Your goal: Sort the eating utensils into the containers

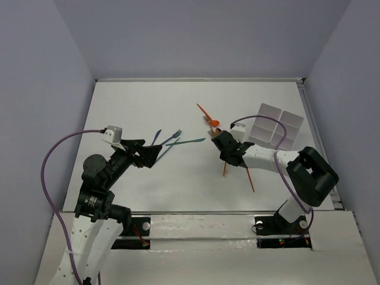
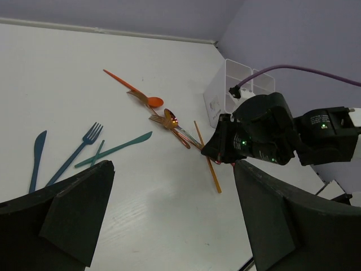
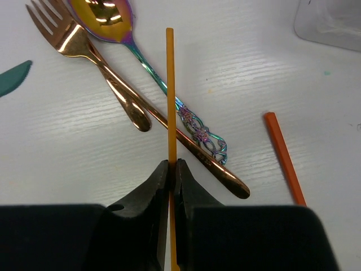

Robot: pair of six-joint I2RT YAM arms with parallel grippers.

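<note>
Fingers of the right gripper (image 3: 172,167) are clamped on a thin orange stick (image 3: 170,84), which crosses the handles of a rainbow spoon (image 3: 107,14) and a copper piece, with a copper fork (image 3: 73,42) alongside, all left of the tray (image 1: 276,124) and nearer than it. Well left of the tray, the left gripper (image 2: 173,169) gapes empty by a blue knife (image 2: 36,158), blue fork (image 2: 79,149) and teal knife (image 2: 115,149). An orange spoon (image 2: 138,95) lies farther back, and the right arm's dark bulk stands between the pile and the tray.
</note>
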